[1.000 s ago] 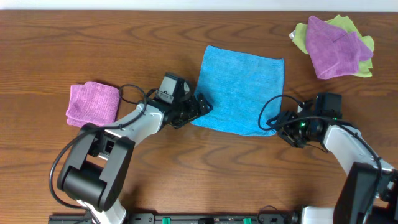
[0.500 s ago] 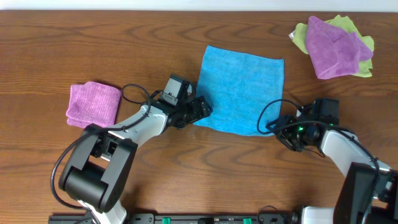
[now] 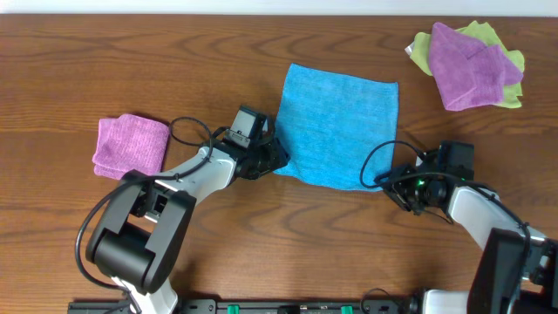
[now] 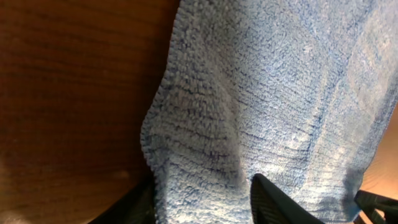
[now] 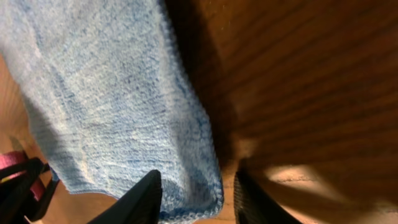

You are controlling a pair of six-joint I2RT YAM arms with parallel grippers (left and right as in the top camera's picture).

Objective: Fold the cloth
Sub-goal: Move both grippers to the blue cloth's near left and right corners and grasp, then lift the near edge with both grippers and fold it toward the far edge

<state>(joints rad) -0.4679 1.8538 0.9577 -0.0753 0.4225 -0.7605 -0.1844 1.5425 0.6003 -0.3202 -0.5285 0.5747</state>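
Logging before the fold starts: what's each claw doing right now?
Left claw: open, astride a corner of the soft square turquoise-blue terry cloth.
Right claw: open, astride another corner.

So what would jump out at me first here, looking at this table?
The bright turquoise-blue square terry cloth lying flat in the middle, with the left end effector and right end effector each straddling a near corner, open. Next, a folded purple cloth at the left, and a crumpled purple cloth atop a lime-green cloth at far right.
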